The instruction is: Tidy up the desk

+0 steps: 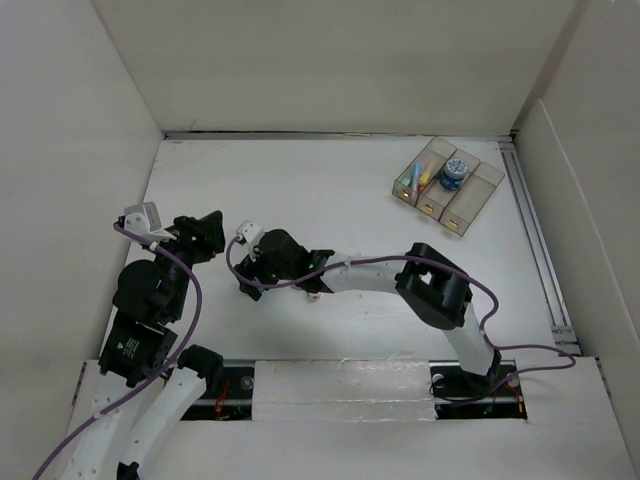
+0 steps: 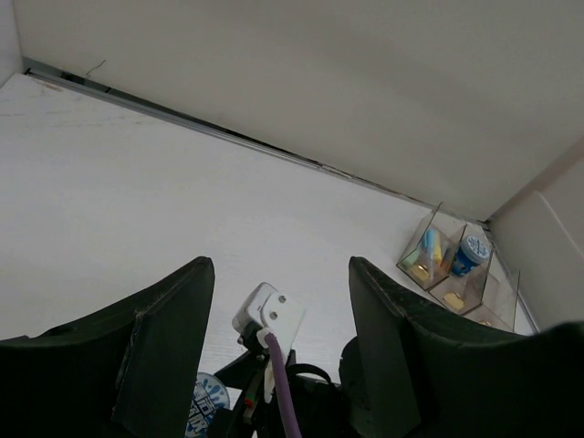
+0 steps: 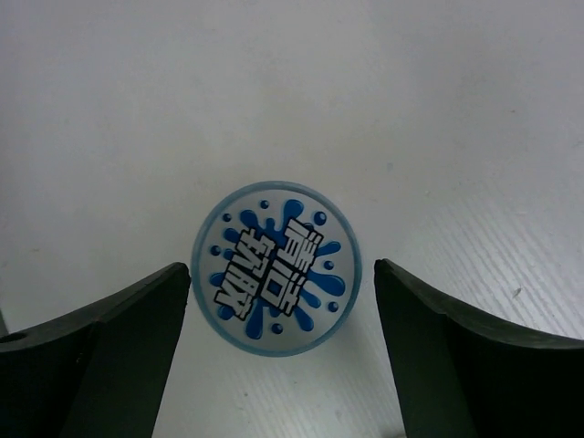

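**Right end effector [image 3: 278,274] poised over a round disc [image 3: 278,266] on the white tabletop [image 1: 330,190].**

The disc lies flat, printed face up, left of mid-tabletop and centred between the spread fingers [image 3: 109,347], so a straight descent should bracket it. Being round, it offers no long axis to line up with. The left end effector [image 2: 281,265], also spread and holding nothing, hangs just beside but is farther from the disc. The tray [image 1: 488,180] sits well apart, near the far right corner.
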